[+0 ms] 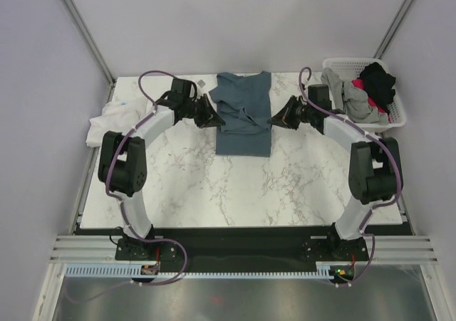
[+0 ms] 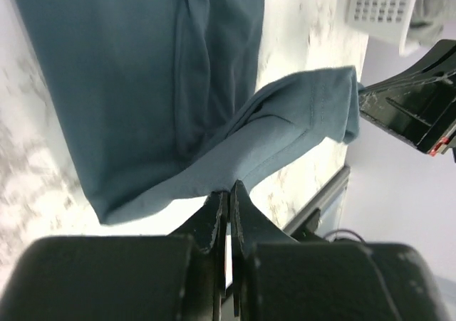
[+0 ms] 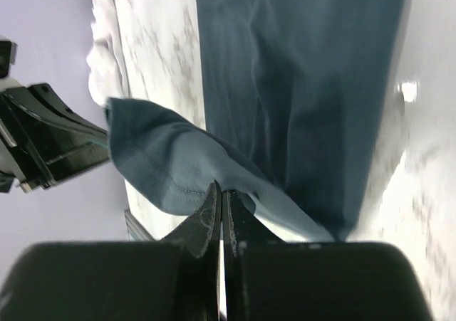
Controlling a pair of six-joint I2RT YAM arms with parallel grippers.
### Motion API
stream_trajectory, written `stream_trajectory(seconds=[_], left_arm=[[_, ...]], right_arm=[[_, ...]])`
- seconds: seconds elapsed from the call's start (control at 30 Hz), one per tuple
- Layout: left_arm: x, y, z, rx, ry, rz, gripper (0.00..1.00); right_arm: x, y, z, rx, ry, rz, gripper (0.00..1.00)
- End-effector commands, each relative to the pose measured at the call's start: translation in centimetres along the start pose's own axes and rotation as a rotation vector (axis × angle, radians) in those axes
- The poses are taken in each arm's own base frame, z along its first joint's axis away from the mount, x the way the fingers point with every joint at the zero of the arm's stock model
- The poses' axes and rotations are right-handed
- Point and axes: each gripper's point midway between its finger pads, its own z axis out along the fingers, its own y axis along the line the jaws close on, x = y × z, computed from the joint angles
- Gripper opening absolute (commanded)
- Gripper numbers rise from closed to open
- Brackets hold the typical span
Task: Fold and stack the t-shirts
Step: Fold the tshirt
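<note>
Far left, white t-shirt (image 1: 105,124) bunched at the table (image 1: 206,189) edge. Your left gripper (image 2: 228,191) is pinched tight on the slate-blue t-shirt (image 1: 244,132), mid-table. Your right gripper (image 3: 220,193) is clamped on its other side. Grey t-shirt (image 1: 353,100) and black t-shirt (image 1: 379,81) heaped in the basket (image 1: 399,118).

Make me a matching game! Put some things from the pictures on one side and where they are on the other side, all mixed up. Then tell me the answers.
Things:
1. blue shirt
2. white shirt
3. black shirt
4. basket

Places:
A. inside the basket
B. left edge of the table
C. middle of the table, toward the far side
D. far right corner

Pairs: 1-C, 2-B, 3-A, 4-D
</note>
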Motion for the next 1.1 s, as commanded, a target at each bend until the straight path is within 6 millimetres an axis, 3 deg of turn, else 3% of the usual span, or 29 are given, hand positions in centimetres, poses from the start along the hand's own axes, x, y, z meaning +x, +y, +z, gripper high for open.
stream_trajectory(seconds=[0.0,0.13,0.17,0.2,0.23,0.37,0.4,0.43,0.5,0.53,0.57,0.73,0.83,0.87,0.9,0.97,1.07], left_arm=[[-3.3,0.3,1.7,0.008,-0.032,0.080,0.02],[-6.6,1.6,4.0,-0.006,-0.072,0.104,0.02],[-7.3,1.8,4.4,-0.008,-0.084,0.114,0.02],[-8.8,1.3,4.6,-0.004,-0.115,0.144,0.02],[-9.4,2.6,5.5,-0.028,-0.121,0.134,0.02],[-12.7,2.7,6.6,-0.050,-0.202,0.189,0.02],[-13.1,2.9,6.6,-0.061,-0.215,0.202,0.18],[-13.6,2.9,6.4,-0.076,-0.234,0.217,0.38],[-14.0,2.3,5.6,-0.085,-0.248,0.268,0.76],[-14.0,1.8,5.0,-0.079,-0.248,0.288,0.80],[-14.0,0.4,3.7,-0.063,-0.256,0.312,0.82],[-9.6,-0.7,0.1,0.028,-0.153,0.218,0.85],[-5.1,0.8,-0.9,0.050,-0.051,0.083,0.81],[-2.8,2.2,-0.6,0.035,0.001,0.039,0.80],[-1.8,2.3,-1.1,0.035,0.018,0.025,0.79],[1.4,4.8,-0.7,-0.005,0.079,-0.035,0.79],[4.6,7.1,-0.4,-0.043,0.141,-0.093,0.79]], right_arm=[[-5.2,2.0,2.4,-0.075,-0.074,-0.066,0.00],[-8.5,2.1,5.6,-0.097,-0.093,-0.081,0.00],[-9.8,2.9,5.9,-0.114,-0.116,-0.102,0.00],[-9.9,1.5,7.4,-0.095,-0.104,-0.086,0.00],[-10.4,1.4,7.8,-0.096,-0.110,-0.089,0.00],[-11.6,0.0,9.8,-0.075,-0.124,-0.090,0.00],[-11.6,-0.3,9.9,-0.066,-0.126,-0.092,0.02],[-11.5,-0.6,10.0,-0.061,-0.127,-0.097,0.24],[-11.4,-0.6,9.5,-0.058,-0.130,-0.111,0.41],[-11.4,-0.3,9.1,-0.060,-0.134,-0.130,0.49],[-11.6,0.1,8.0,-0.062,-0.146,-0.137,0.50],[-10.2,0.3,4.2,-0.066,-0.129,-0.118,0.52],[-6.8,-0.5,2.8,-0.060,-0.059,-0.078,0.52],[-4.9,-1.4,2.4,-0.045,-0.030,-0.042,0.52],[-3.9,-1.7,2.2,-0.047,-0.006,-0.024,0.52],[-1.2,-3.4,1.9,-0.023,0.040,0.023,0.52],[1.7,-5.0,1.9,-0.005,0.095,0.079,0.52]])
